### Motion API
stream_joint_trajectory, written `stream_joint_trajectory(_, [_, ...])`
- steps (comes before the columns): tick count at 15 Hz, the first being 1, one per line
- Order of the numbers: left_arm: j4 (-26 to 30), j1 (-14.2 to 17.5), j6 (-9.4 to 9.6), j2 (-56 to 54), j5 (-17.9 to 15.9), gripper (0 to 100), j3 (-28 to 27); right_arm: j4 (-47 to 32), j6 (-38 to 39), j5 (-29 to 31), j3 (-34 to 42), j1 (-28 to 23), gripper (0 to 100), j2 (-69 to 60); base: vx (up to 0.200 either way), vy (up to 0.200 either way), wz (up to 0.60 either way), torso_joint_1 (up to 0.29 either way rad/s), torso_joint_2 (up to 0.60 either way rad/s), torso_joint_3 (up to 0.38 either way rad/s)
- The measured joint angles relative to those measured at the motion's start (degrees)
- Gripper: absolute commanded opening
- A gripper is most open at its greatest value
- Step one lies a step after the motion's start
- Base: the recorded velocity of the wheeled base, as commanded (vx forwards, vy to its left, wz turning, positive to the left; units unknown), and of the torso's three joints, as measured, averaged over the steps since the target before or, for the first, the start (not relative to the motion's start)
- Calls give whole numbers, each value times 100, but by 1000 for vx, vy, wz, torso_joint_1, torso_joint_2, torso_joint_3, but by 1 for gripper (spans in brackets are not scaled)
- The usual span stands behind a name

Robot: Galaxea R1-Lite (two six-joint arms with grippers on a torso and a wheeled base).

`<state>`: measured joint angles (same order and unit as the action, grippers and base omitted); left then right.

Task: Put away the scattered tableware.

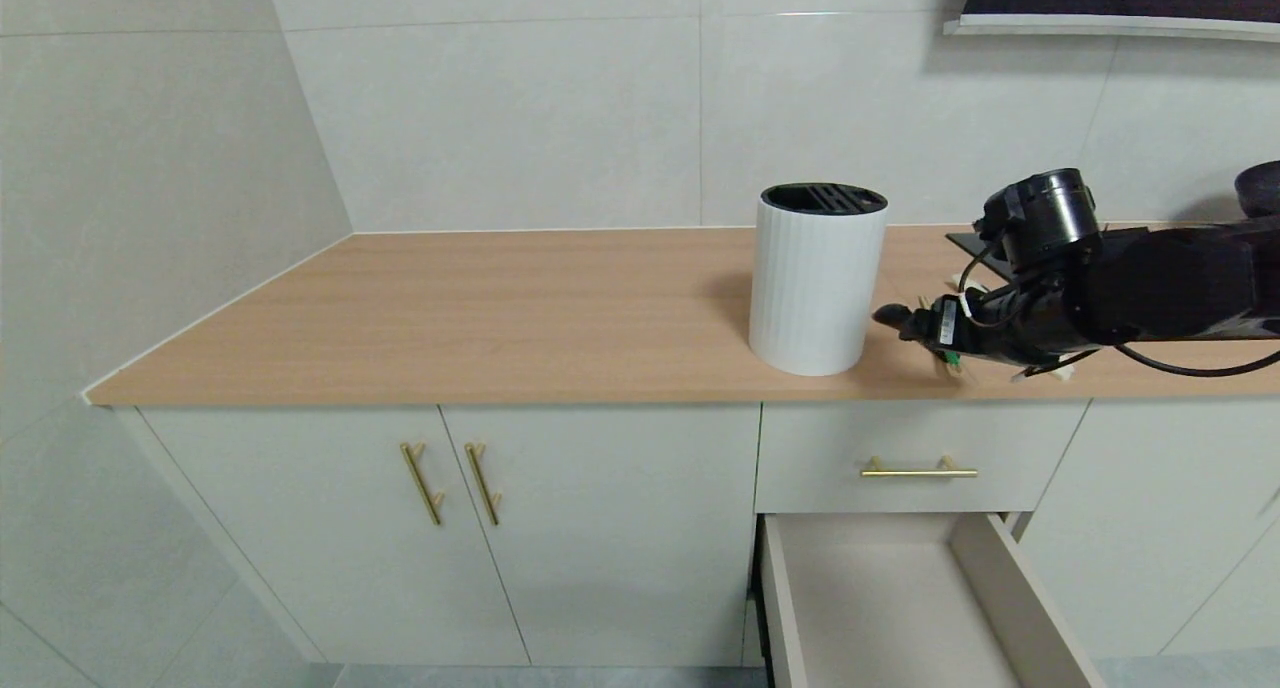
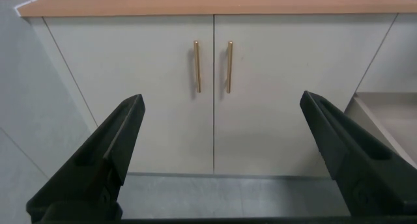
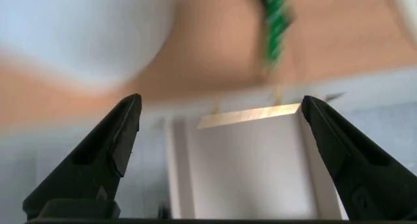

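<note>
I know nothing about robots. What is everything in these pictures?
White ribbed cylindrical holder with black slotted top: one, white, on the countertop, right of centre.
Small green-patterned pieces: count unclear, green, on the countertop, right of the holder.
Wooden countertop: one, light brown, against the tiled wall.
Cabinet doors with gold handles: two, cream, below the countertop.
Closed drawer: one, cream, below the holder.
Open drawer: one, cream, beneath the closed drawer.
Right arm's jaws: one pair, black, open, beside the holder.
Left arm's jaws: one pair, black, open, facing the cabinet doors.
</note>
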<state>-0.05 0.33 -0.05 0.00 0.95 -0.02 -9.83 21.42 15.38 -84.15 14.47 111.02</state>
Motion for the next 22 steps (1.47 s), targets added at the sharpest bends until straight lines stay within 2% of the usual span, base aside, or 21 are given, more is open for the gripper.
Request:
stream_joint_trajectory(2, [-2,0,0,0,0,100,2,263,-21,145,-96,-152,100,266,0,0,0,0,0,0])
stream_joint_trajectory(12, [-2,0,-2,0,0,100,2,290,-65,322,-291,-297,100,825,0,0,0,0,0,0])
stream_joint_trajectory(13, [-2,-2,-2,0,-2,100,2,290,-68,324,-293,-301,0,844,0,0,0,0,0,0])
stream_joint_trajectory(22, [-2,0,-2,0,-2,100,2,290,-60,325,-297,-306,0,836,0,0,0,0,0,0])
